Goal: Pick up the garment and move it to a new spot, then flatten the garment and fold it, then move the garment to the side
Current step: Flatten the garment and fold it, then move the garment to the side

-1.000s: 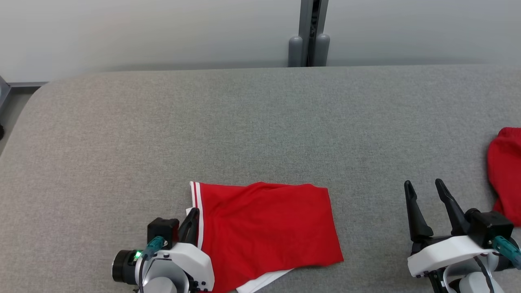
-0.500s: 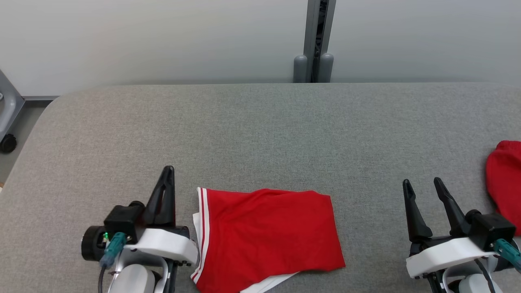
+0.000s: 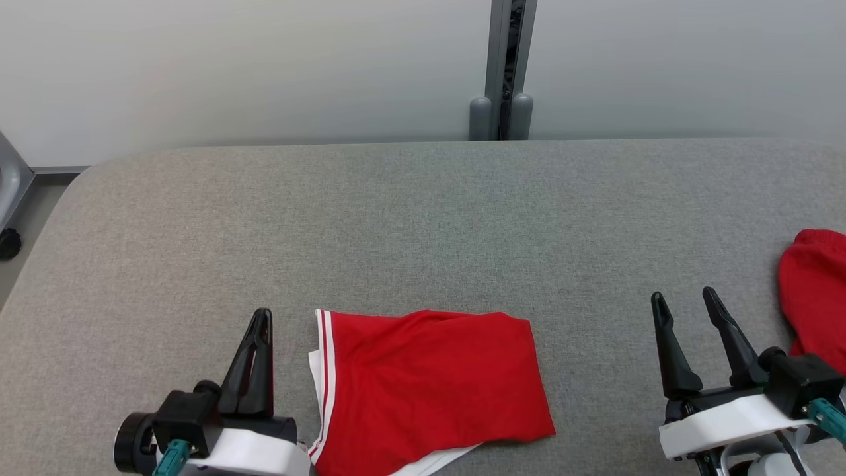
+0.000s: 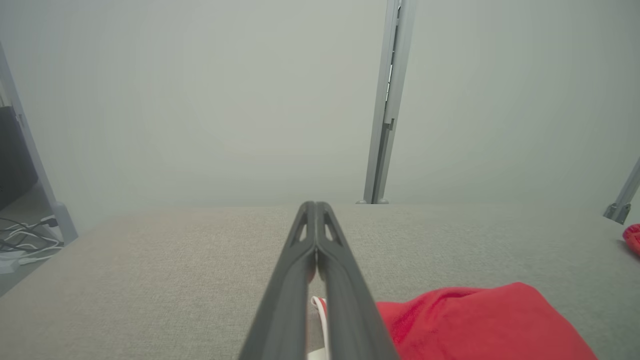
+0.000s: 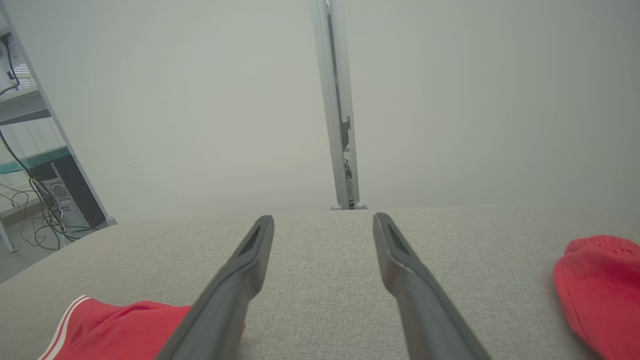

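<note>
The garment (image 3: 429, 383) is a red pair of shorts with white side stripes, folded into a rough rectangle near the table's front edge. It also shows as red cloth, the garment (image 4: 475, 320), at the lower right of the left wrist view, and as the garment (image 5: 120, 327) at the lower left of the right wrist view. My left gripper (image 3: 262, 316) stands just left of it, shut and empty, fingers pressed together (image 4: 315, 206). My right gripper (image 3: 684, 297) sits well to the right, open with nothing between its fingers (image 5: 322, 220).
A second red cloth item (image 3: 813, 291) lies at the table's right edge, close to my right gripper, and shows as the red item (image 5: 600, 290) in the right wrist view. The grey padded table (image 3: 410, 218) stretches back to a wall with a metal post (image 3: 502, 66).
My left gripper has come off the garment's left edge and moved left, its fingers now standing apart from the cloth. The head camera shifted. The right gripper rose a little.
</note>
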Controlling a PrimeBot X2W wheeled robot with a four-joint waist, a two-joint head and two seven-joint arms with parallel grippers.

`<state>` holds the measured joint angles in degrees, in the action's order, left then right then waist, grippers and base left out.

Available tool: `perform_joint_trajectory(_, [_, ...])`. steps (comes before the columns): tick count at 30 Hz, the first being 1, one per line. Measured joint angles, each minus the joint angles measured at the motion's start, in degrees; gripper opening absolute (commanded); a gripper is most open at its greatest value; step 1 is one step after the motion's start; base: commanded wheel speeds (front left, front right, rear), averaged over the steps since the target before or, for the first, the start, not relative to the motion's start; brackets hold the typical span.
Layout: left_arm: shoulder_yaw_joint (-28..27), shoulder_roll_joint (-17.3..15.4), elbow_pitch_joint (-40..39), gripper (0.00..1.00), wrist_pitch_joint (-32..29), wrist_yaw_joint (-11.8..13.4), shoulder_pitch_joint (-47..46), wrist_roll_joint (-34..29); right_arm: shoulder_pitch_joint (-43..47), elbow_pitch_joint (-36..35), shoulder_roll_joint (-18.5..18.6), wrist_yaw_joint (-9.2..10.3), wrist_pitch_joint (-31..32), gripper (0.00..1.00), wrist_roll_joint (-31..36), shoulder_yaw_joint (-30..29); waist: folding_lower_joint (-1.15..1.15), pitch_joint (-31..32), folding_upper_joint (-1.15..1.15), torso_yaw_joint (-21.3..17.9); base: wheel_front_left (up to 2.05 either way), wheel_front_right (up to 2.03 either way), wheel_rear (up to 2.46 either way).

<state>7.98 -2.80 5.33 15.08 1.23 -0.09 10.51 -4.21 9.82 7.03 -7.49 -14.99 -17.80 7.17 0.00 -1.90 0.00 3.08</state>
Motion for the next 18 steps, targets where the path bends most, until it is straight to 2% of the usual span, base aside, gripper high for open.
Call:
perform_joint_trajectory(1, [0.0, 0.0, 0.3, 0.00, 0.0, 0.0, 0.5, 0.1, 0.1, 0.0, 0.0, 0.00, 0.0, 1.00, 0.0, 0.0, 0.00, 0.1, 0.00, 0.0, 0.00, 0.00, 0.00])
perform_joint_trajectory(3, [0.0, 0.0, 0.3, 1.00, 0.0, 0.1, 0.9, 0.1, 0.1, -0.1, 0.0, 0.00, 0.0, 1.00, 0.0, -0.1, 0.00, 0.2, 0.00, 0.0, 0.00, 0.00, 0.00])
perform_joint_trajectory(18, [0.7, 0.0, 0.5, 1.00, 0.0, 0.4, 1.0, -0.4, 0.4, 0.8, 0.1, 0.00, 0.0, 1.00, -0.3, 0.3, 0.00, 0.0, 0.00, 0.3, 0.00, 0.00, 0.00])
